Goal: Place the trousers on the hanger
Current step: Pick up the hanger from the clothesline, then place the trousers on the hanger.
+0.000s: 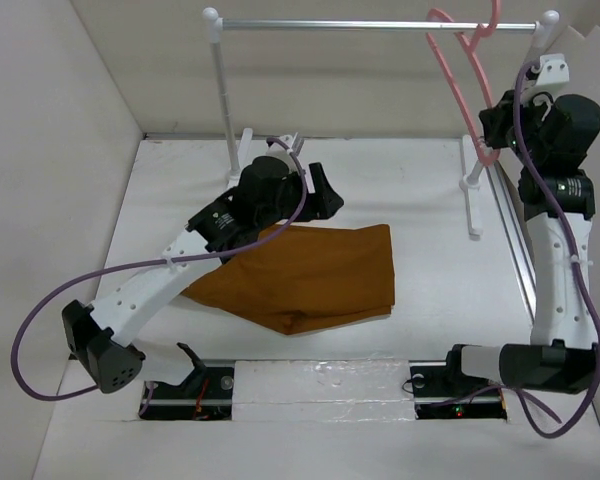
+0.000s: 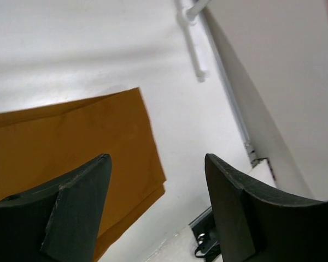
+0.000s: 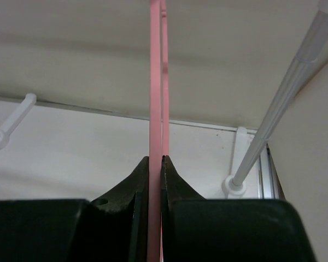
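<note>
Pinches, with the right gripper [image 3: 156, 164], the thin pink plastic clothes hanger [image 3: 155, 82]: jaws clenched flat on its edge, upper right of the top view, hook up by the silver-and-white clothes rail [image 1: 380, 25]. Holds the left gripper [image 2: 158, 164] released at mid-frame, jaws wide, nothing between. Finds the long rust-brown cloth trousers [image 1: 310, 270] folded flat on the white tabletop [image 1: 420, 190], just below that left gripper, long axis running left to right, well apart from the hanger. Puts the left arm plainly nearer the cloth; likely needs cloth and hanger brought together.
</note>
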You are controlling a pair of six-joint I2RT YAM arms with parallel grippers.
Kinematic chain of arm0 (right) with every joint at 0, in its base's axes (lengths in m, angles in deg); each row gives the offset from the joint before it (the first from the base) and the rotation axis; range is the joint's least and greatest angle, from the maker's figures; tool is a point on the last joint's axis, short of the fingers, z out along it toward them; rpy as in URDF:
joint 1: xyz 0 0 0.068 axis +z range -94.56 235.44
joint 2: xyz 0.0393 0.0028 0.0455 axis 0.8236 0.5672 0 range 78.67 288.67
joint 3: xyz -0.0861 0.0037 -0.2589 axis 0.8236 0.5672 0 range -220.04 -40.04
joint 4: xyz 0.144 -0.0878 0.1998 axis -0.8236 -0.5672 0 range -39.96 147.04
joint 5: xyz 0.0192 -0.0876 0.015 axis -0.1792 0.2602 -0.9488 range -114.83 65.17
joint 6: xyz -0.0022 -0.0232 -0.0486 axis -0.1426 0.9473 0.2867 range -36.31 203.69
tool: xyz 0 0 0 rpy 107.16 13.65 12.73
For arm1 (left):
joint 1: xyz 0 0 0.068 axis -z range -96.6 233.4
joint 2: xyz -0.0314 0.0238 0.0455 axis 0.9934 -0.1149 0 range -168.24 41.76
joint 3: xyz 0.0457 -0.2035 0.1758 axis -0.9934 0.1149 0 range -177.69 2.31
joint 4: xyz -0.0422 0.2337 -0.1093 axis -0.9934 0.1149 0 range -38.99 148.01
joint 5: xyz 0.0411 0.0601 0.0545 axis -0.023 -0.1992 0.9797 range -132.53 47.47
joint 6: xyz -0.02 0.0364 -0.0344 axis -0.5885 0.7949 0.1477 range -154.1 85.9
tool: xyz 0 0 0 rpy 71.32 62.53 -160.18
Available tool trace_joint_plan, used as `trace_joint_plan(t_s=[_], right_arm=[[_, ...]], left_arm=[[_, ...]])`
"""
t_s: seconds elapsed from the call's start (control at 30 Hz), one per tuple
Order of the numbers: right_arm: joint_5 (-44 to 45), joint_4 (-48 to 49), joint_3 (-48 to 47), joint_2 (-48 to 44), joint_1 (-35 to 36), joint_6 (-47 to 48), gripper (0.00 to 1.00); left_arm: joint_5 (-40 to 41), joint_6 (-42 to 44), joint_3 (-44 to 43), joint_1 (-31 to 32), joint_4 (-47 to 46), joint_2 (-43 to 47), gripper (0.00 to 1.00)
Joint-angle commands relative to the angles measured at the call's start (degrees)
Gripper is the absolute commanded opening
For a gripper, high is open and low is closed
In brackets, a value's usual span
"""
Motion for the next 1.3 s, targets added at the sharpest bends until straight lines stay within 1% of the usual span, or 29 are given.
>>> trace_joint_plan(t_s=[0.0, 0.03, 0.1, 0.13, 0.17, 0.23, 0.27, 0.37, 0.4, 0.47, 0.5, 0.6, 0.7, 0.9, 1.0, 1.17, 1.2, 1.27], right_arm=[[4.26, 2.64, 5.20, -4.79, 1.12, 1.54, 0.00], [4.35, 2.55, 10.19, -6.02, 1.73, 2.06, 0.00], [5.31, 2.81, 15.22, -10.06, 3.13, 2.77, 0.00], [5.66, 2.64, 19.94, -11.38, 3.83, 3.38, 0.00], [5.93, 2.55, 22.17, -14.00, 5.41, 3.56, 0.00], [8.29, 2.11, 26.39, -16.39, 7.87, 4.87, 0.00], [9.43, 1.85, 30.41, -17.53, 10.49, 5.23, 0.00], [12.86, 0.80, 37.36, -20.62, 14.11, 5.50, 0.00], [14.26, 0.36, 38.79, -21.67, 16.30, 5.41, 0.00], [14.89, 0.53, 41.77, -22.73, 18.60, 4.36, 0.00], [17.94, 0.96, 44.66, -23.43, 20.96, 3.74, 0.00], [20.33, 2.63, 49.07, -25.28, 24.05, 0.76, 0.00], [22.88, 2.29, 50.49, -25.28, 27.74, -0.13, 0.00], [26.92, 1.85, 52.33, -24.14, 33.80, -0.92, 0.00], [28.42, 1.85, 53.30, -23.44, 36.18, -1.88, 0.00], [30.53, 1.50, 54.00, -22.73, 39.26, -2.33, 0.00], [31.50, 1.23, 54.18, -22.30, 40.04, -4.07, 0.00], [32.99, -0.61, 54.09, -21.85, 40.05, -4.44, 0.00]], left_arm=[[-5.27, 0.46, -5.62, -0.10, -2.16, -0.50, 0.65], [-5.98, 0.38, -7.20, -0.10, -2.34, -1.37, 0.64], [-7.12, 0.03, -8.52, 0.60, -2.86, -2.34, 0.61], [-7.39, -0.06, -9.57, 1.21, -3.13, -3.48, 0.60], [-7.57, -0.15, -10.02, 1.74, -3.48, -4.10, 0.59], [-8.62, -0.76, -10.90, 1.75, -4.71, -6.46, 0.57], [-9.06, -1.55, -11.08, 2.36, -5.41, -7.35, 0.57], [-12.13, -3.40, -10.73, 2.36, -8.13, -11.21, 0.57], [-13.97, -4.97, -10.55, 2.36, -9.79, -12.53, 0.57], [-15.39, -6.47, -9.85, 2.36, -11.47, -15.95, 0.58], [-17.48, -8.66, -9.59, 2.36, -13.04, -17.19, 0.58], [-19.17, -12.09, -8.71, 2.36, -16.74, -22.71, 0.60], [-19.53, -13.77, -8.53, 2.89, -19.47, -26.58, 0.60], [-18.65, -15.36, -10.64, 4.11, -19.82, -31.95, 0.62], [-18.99, -16.23, -10.99, 4.12, -21.22, -33.01, 0.62], [-18.38, -16.50, -11.25, 4.12, -20.18, -34.51, 0.61], [-18.29, -16.67, -10.99, 4.64, -20.61, -34.43, 0.61], [-18.38, -16.85, -9.42, 4.65, -21.49, -33.72, 0.59]])
